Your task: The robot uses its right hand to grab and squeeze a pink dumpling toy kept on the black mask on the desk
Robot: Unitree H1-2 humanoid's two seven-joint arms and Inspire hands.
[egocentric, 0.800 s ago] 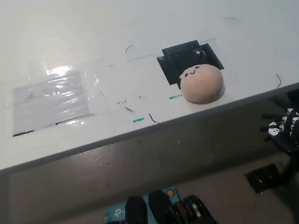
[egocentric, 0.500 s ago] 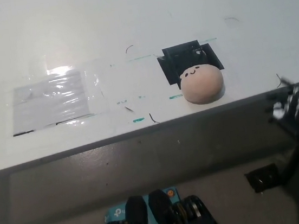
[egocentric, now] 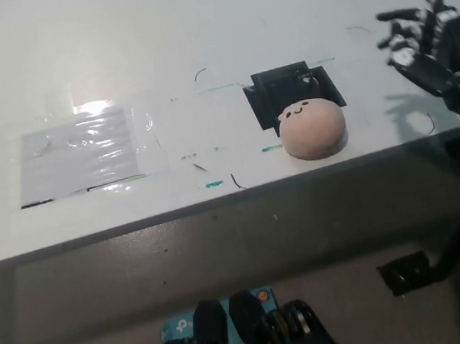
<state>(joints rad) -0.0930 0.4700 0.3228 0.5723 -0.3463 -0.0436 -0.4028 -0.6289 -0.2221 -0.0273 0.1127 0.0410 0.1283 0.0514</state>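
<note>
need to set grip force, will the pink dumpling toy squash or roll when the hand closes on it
The pink dumpling toy looks rounded and plush, so it will probably squash. Its flattish base on the black mask suggests little rolling. The open right hand is well clear.

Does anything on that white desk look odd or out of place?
The pink dumpling toy sits only partly on the black mask, overhanging its near edge close to the desk edge. Crinkled clear plastic lies left.

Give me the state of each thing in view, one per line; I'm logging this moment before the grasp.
Pink dumpling toy: resting on the desk, overlapping the front edge of the black mask, not held.
Black mask: flat on the desk, partly covered by the toy.
Right hand: raised above the desk, right of the toy, fingers spread, holding nothing.
Clear plastic sheet: lying flat.
Left hand: not in view.
</note>
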